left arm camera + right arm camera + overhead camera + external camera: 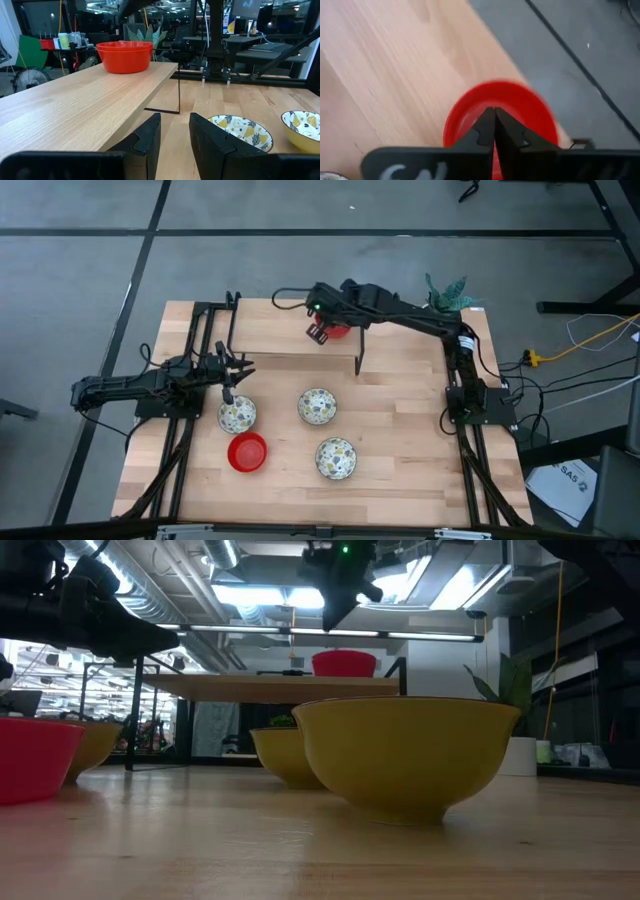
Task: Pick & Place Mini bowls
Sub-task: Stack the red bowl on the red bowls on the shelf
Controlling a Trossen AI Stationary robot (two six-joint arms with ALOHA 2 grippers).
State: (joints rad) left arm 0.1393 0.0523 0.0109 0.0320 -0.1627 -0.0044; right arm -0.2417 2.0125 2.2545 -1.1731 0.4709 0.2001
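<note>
A red bowl (pixel 340 331) sits on the raised wooden shelf (pixel 270 330) at the table's far side. In the left wrist view the red bowl (pixel 125 56) shows a doubled rim, perhaps two nested. My right gripper (pixel 320 332) hangs shut just above it, holding nothing; the low view shows my right gripper (pixel 340 602) clear of the red bowl (pixel 344 663). Three floral bowls (pixel 237 415) (pixel 317 406) (pixel 336 457) and another red bowl (pixel 247 452) stand on the table. My left gripper (pixel 232 385) hovers open over the leftmost floral bowl's far edge.
The shelf stands on thin black legs (pixel 358 358) over the table's far part. A small potted plant (pixel 455 295) sits at the far right corner. Bare wood lies along the near edge and toward the table's right side.
</note>
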